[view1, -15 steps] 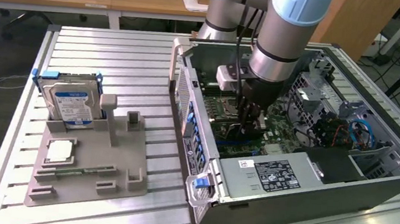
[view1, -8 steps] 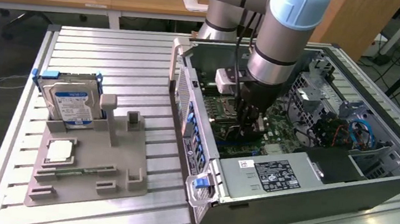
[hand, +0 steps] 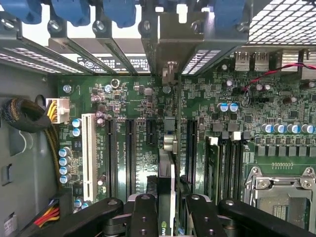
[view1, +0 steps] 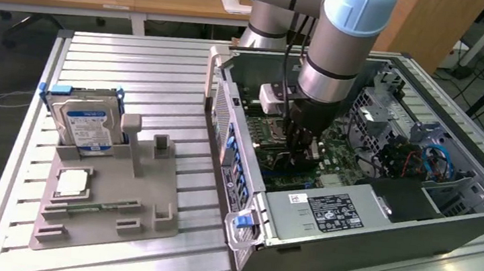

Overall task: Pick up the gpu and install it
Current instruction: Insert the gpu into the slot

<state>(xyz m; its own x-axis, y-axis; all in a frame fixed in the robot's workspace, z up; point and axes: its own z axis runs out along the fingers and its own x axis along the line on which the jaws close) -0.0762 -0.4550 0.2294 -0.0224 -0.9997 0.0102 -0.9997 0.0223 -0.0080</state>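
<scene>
- Over on the exterior view's left, a grey holder (view1: 108, 209) on the counter (view1: 139, 84) carries an upright hard drive (view1: 86, 126).
- Right of it, the open computer case (view1: 368, 216) lies on its side.
- Inside the case, the tool (hand: 165, 207) pinches the gpu (hand: 167, 163) edge-on, low over the motherboard (hand: 207, 98), its bracket end toward the rear slot covers (hand: 98, 52).

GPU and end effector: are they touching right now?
Touching. In the wrist view the end effector has its black fingers closed against both faces of the GPU, which stands edge-on over the motherboard slots.
</scene>
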